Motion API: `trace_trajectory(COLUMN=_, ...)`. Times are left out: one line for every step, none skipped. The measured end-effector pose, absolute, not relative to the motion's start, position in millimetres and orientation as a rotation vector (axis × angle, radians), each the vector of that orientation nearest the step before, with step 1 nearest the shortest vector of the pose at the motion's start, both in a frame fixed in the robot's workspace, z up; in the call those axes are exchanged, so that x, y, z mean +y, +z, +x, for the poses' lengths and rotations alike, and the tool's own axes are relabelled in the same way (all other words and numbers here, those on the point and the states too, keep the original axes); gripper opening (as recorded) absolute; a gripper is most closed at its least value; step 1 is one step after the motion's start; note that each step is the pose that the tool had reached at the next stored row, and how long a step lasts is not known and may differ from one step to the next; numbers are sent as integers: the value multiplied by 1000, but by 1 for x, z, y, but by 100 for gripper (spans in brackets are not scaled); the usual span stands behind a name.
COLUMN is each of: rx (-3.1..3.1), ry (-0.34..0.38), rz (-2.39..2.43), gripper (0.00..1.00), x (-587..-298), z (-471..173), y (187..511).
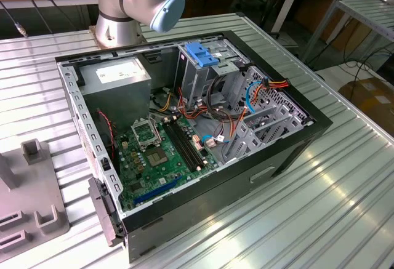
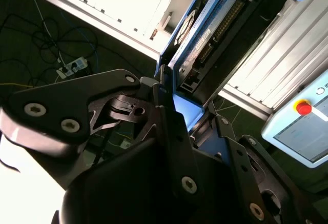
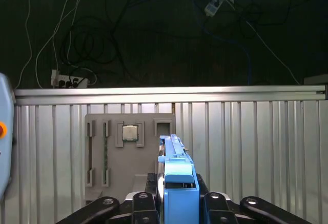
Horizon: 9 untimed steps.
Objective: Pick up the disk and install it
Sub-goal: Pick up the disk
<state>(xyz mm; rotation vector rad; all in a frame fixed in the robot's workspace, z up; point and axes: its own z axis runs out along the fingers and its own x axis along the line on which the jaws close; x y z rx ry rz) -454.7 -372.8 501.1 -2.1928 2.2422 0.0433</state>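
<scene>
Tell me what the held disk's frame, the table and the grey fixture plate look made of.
The frame on the disk, clamped in the gripper, looks like blue moulded plastic: even colour, soft sheen. The table looks like bare aluminium: ribbed silver slats with bright glare. The fixture plate is matte grey, perhaps plastic or painted metal; I cannot tell which.

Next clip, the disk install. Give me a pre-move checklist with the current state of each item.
1. Grip on the disk: ok, the gripper is shut on it in both wrist views.
2. The disk off the table: ok, held in the air.
3. Lid off the computer case: ok, open.
4. Free bay in the drive cage: cannot tell.
5. Path past the cables: not ok, they lie loose beside the cage.
</scene>
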Motion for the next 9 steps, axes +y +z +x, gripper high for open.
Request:
trace_trajectory(rx=2242, ry=43, rz=-2193, gripper=37, x=-373, z=-454, y=501)
trace_trajectory(rx=2242, ry=43, rz=-2193, gripper=37, x=-373, z=-452, y=501)
trace_trajectory(rx=2242, ry=43, rz=-2193, gripper=37, x=-373, z=-450, y=501)
trace_trajectory(rx=2242, ry=43, rz=-2193, gripper=37, x=-373, z=-448, y=501)
trace_trajectory(rx=2242, ry=43, rz=-2193, gripper=37, x=-373, z=-446, y=501)
trace_trajectory(rx=2242, ry=43, rz=-2193, gripper=37, x=-373, z=-445, y=501)
trace_trajectory(rx=2242, ry=43, rz=-2193, gripper=37, x=-373, z=-443, y=501)
trace_trajectory(rx=2242, ry=43, rz=-2193, gripper=37, x=-373, z=-441, y=501)
trace_trajectory(rx=2242, ry=43, rz=-2193, gripper=37, x=-373, z=-440, y=501)
